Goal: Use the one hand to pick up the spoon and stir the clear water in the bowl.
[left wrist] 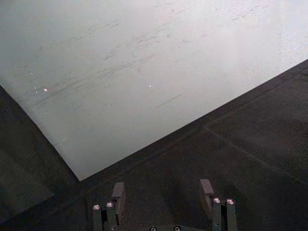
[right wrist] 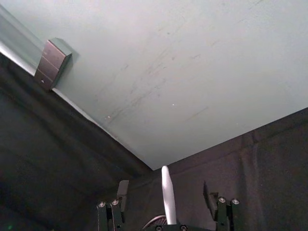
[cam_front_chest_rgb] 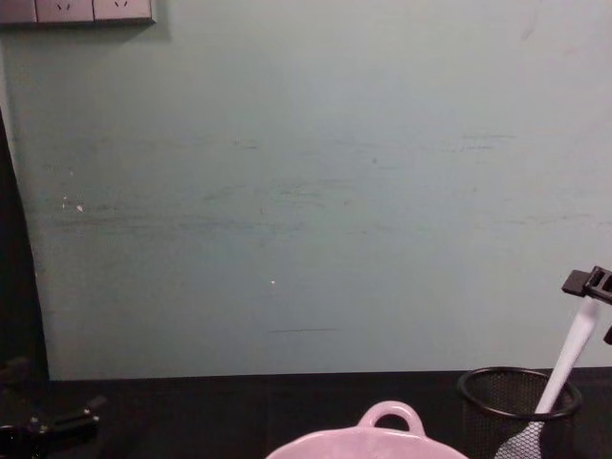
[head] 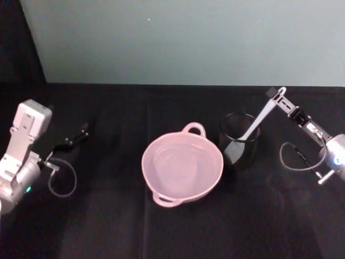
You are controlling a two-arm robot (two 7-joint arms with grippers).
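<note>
The right tool (head: pixel 278 95) is wide open at the top of the spoon (head: pixel 257 123). The spoon's handle passes between its fingers (right wrist: pixel 123 188) and touches neither. Pale marks on this tool are too small to read. The spoon leans head down in a black mesh cup (head: pixel 240 151), just right of the pink bowl (head: pixel 161 148) on the worktop (head: pixel 108 216). The left tool (head: pixel 82 131), open and empty, is at the far left.

Robot test bench, prob. a lab.
Black-draped table (head: pixel 108 232), bare pale-green wall (cam_front_chest_rgb: pixel 306 191) behind w/ power sockets (cam_front_chest_rgb: pixel 76 10).
</note>
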